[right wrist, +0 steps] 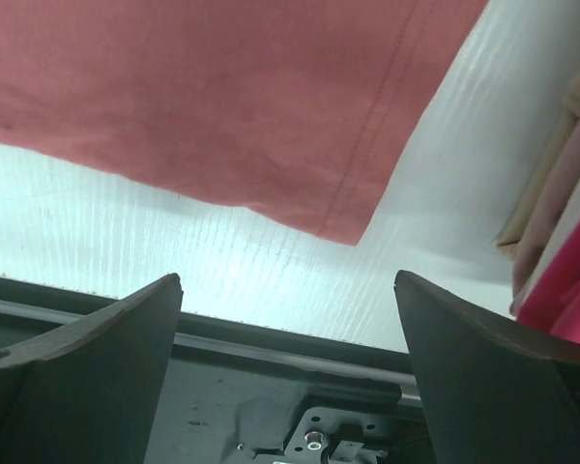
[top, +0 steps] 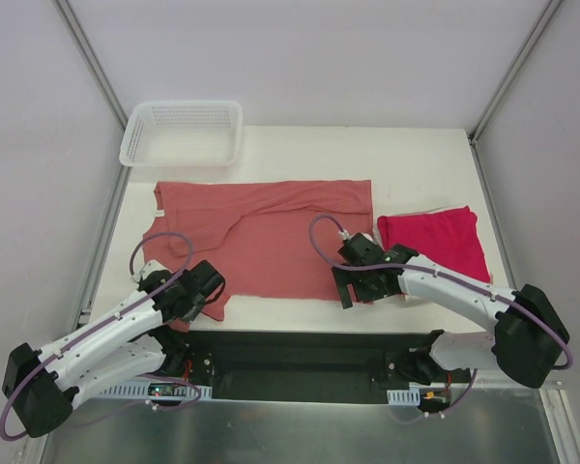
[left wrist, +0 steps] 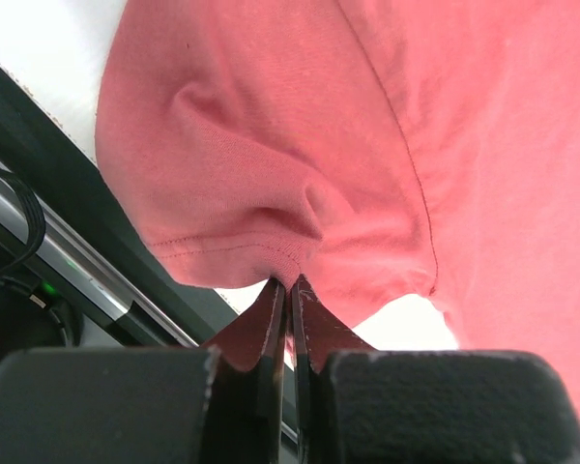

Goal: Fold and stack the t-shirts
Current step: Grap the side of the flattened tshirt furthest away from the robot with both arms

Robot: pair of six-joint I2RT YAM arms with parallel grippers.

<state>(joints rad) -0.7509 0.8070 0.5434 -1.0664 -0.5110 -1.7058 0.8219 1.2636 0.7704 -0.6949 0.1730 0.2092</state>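
Observation:
The salmon-pink t-shirt (top: 271, 232) lies spread across the middle of the table. The crimson-magenta t-shirt (top: 435, 240) lies folded at the right. My left gripper (top: 208, 295) is at the pink shirt's near left corner and is shut on its hem (left wrist: 290, 261), with cloth bunched at the fingertips (left wrist: 274, 307). My right gripper (top: 362, 290) is open and empty just off the pink shirt's near right corner (right wrist: 353, 227), over bare table. The crimson shirt's edge (right wrist: 570, 290) shows at the right of the right wrist view.
A white plastic mesh basket (top: 184, 132) stands at the table's back left. The table's near edge and a dark metal rail (top: 309, 353) run just below both grippers. Grey walls close in the left, right and back.

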